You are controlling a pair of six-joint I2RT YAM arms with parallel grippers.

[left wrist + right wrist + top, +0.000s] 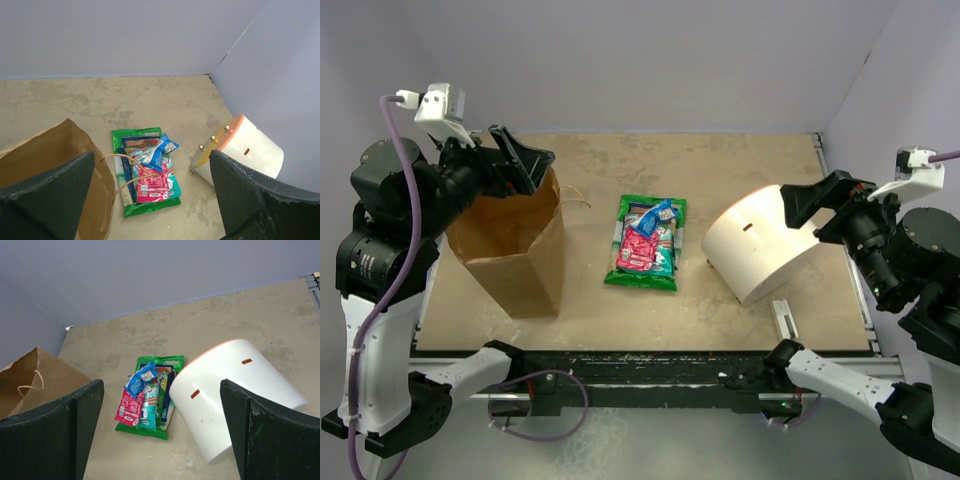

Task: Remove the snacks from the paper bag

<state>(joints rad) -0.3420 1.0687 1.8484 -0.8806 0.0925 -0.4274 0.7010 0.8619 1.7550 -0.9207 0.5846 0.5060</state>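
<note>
The brown paper bag (510,250) (45,160) (35,377) stands upright at the left of the table with its mouth open, and its inside is hidden from me. The snacks (645,243) (147,170) (147,397) lie on the table to the right of the bag. They form a flat pile: a large green packet underneath, with dark blue, teal, red-pink and small blue packets on top. My left gripper (525,165) (151,153) hovers open and empty over the bag's back rim. My right gripper (820,212) (161,382) is open and empty, raised just right of the white cylinder.
A white cylinder (760,245) (245,150) (235,390) with an orange rim lies tilted on its side, right of the snack pile. Purple walls enclose the table at the back and on both sides. The bag's twisted handle (132,167) sticks out toward the pile but stops short of it.
</note>
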